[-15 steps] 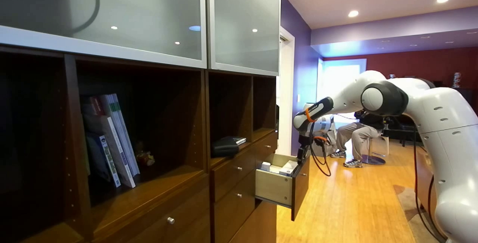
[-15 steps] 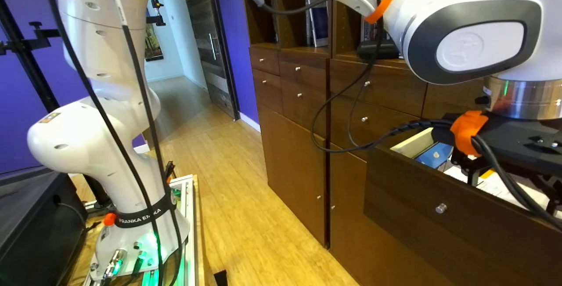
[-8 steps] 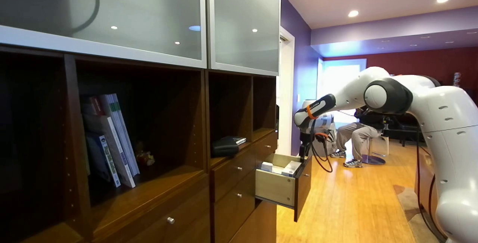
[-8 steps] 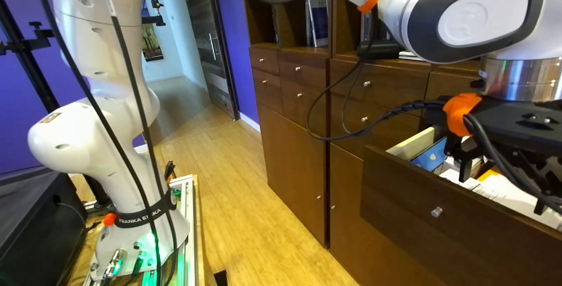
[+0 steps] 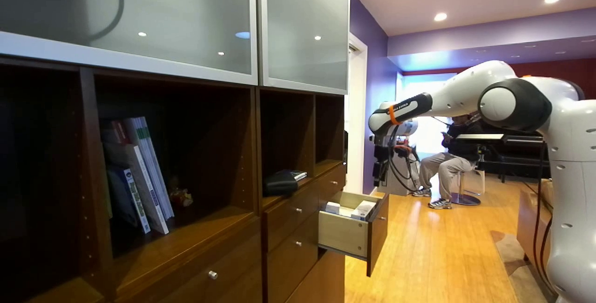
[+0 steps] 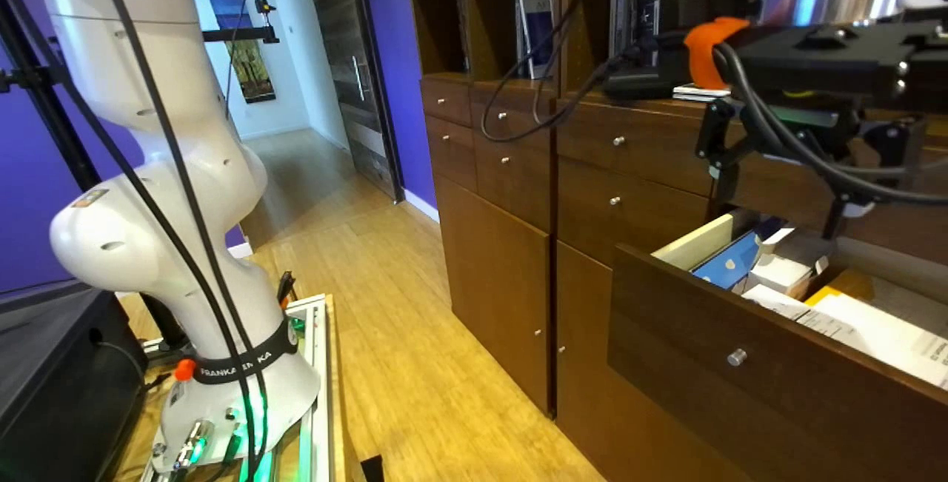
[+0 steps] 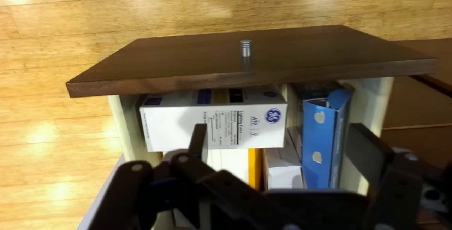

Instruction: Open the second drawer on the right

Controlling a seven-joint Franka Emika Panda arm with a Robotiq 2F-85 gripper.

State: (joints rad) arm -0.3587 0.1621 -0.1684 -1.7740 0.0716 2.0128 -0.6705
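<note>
The second drawer stands pulled out, with its dark brown front (image 5: 378, 240) and pale wood side (image 5: 342, 234) showing in an exterior view. It also shows in an exterior view (image 6: 681, 326) and in the wrist view (image 7: 190, 58). Its round metal knob (image 6: 737, 357) sits on the front, and it shows in the wrist view (image 7: 245, 48). My gripper (image 6: 778, 215) is open and empty above the drawer, apart from the front. In the wrist view the gripper's (image 7: 278, 127) fingers are wide apart over the drawer's contents.
Inside the drawer lie a white bulb box (image 7: 215, 127), a blue box (image 7: 319, 145) and a small white box (image 7: 284, 177). Closed drawers (image 6: 629, 171) stand beside it. A black case (image 5: 281, 182) lies on the shelf above. A person (image 5: 437, 163) sits in the background.
The drawer came out slightly more between the first and middle moments, then stayed put. My gripper has risen from behind the drawer front to above the drawer.
</note>
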